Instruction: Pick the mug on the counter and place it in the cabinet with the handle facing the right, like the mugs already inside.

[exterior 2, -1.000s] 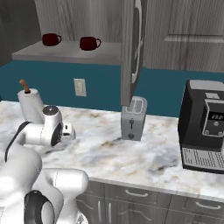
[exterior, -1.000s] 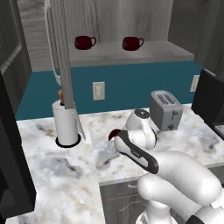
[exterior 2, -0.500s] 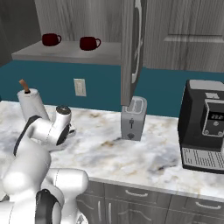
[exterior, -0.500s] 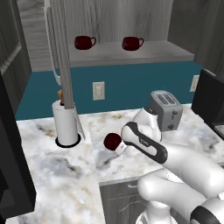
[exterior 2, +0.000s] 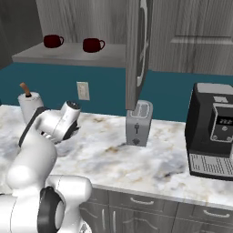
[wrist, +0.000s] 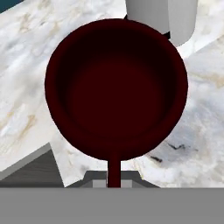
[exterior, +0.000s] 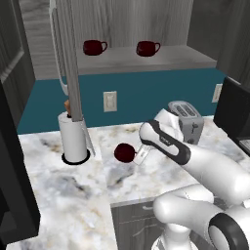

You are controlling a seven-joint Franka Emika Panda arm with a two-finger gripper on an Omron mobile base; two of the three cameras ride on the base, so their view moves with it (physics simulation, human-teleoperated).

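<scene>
**— Where is the mug, and how do you have it?**

**—** The mug (exterior: 124,153) hangs in the air over the surface (exterior: 73,195), out past the end of my hand, roughly above the middle of the slab and to the right of the white paper-towel roll (exterior: 73,139). My fingers (exterior: 141,155) are pressed nearly together, and what they pinch is the mug's loop handle. In the hand view the handle (wrist: 113,171) runs as a thin red stem from the bowl straight down into my grip, with the open mouth (wrist: 116,85) turned toward the camera.

**— So which way does it lie from you?**

**—** Directly ahead, along the line of my fingers. The bowl is the far end, the handle the near end. Since my arm reaches in from the right side of the surface, the handle seems to me to point back toward the right already.

**— And the cabinet?**

**—** Its shelf (exterior: 161,59) sits above and behind, beyond the back edge of the surface, with the door (exterior: 68,63) swung open. Two red mugs (exterior: 94,47) stand there, well apart, their handles to the right. There is bare shelf to the right of them.

**— What does the next move turn on?**

**—** In my judgement, on keeping that handle line as I lift, and on tipping the mouth upward before setting down.
</scene>
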